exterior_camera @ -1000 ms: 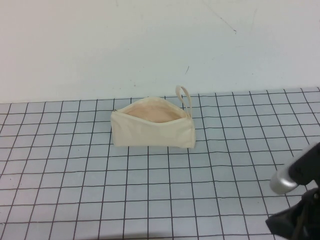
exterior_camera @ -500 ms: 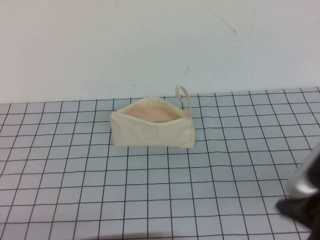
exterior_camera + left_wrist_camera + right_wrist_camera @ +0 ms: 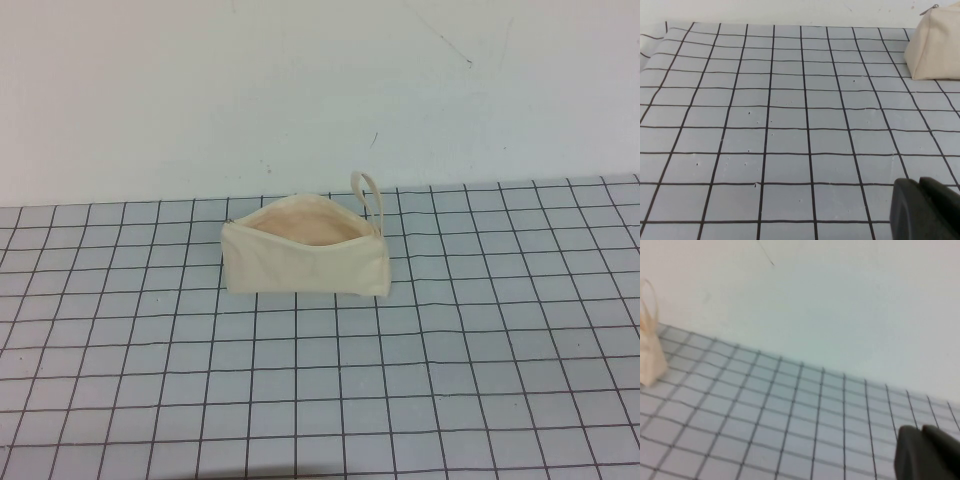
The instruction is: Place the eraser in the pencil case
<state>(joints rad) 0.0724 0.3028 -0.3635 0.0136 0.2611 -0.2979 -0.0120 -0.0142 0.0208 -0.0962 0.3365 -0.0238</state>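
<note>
Pencil case [image 3: 305, 257]: we see it open, upright on the bench [image 3: 330, 400], middle of the high view.
Left tool [image 3: 925, 210]: low right corner of its wrist view; it holds nothing.
Right tool [image 3: 927, 452]: the same.

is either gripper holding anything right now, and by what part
No, neither: only a dark corner of the left gripper and right gripper shows, no object visible there.
</note>
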